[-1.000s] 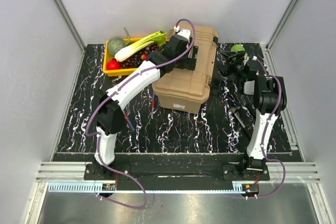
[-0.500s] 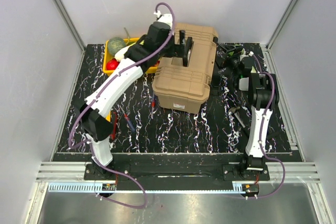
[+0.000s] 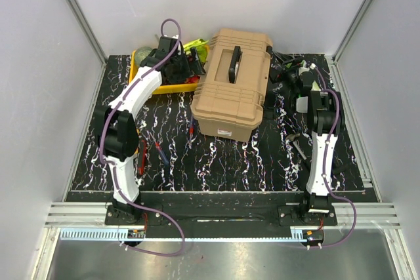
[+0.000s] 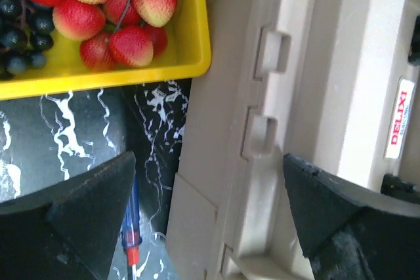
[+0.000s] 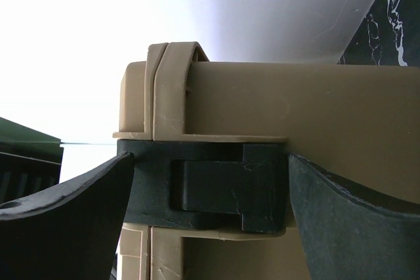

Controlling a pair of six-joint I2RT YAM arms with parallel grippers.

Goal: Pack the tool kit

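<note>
Our left fingers (image 4: 79, 218) are spread wide and hold nothing. Between them we see the tan side wall of the toolbox (image 4: 289, 96) and a strip of dark marbled worktop (image 4: 59, 142), where a blue-and-red screwdriver (image 4: 133, 227) lies just beside the box. At 11 o'clock from those fingers sits the yellow crate (image 4: 190, 57), with red fruit (image 4: 131, 44) and dark grapes (image 4: 20, 44) inside.

Our right fingers (image 5: 65, 211) are spread too, one on each side of the black latch (image 5: 216, 191) on the toolbox's end (we cannot tell whether they touch it).

From above, the toolbox stands closed near the middle of the worktop, its black handle (image 3: 233, 63) on top. The crate is at its 10 o'clock, with the left arm (image 3: 141, 96) extended over it. The right arm (image 3: 325, 136) is at its 3 o'clock. A few small hand tools (image 3: 190, 132) lie at its 8 o'clock.
</note>
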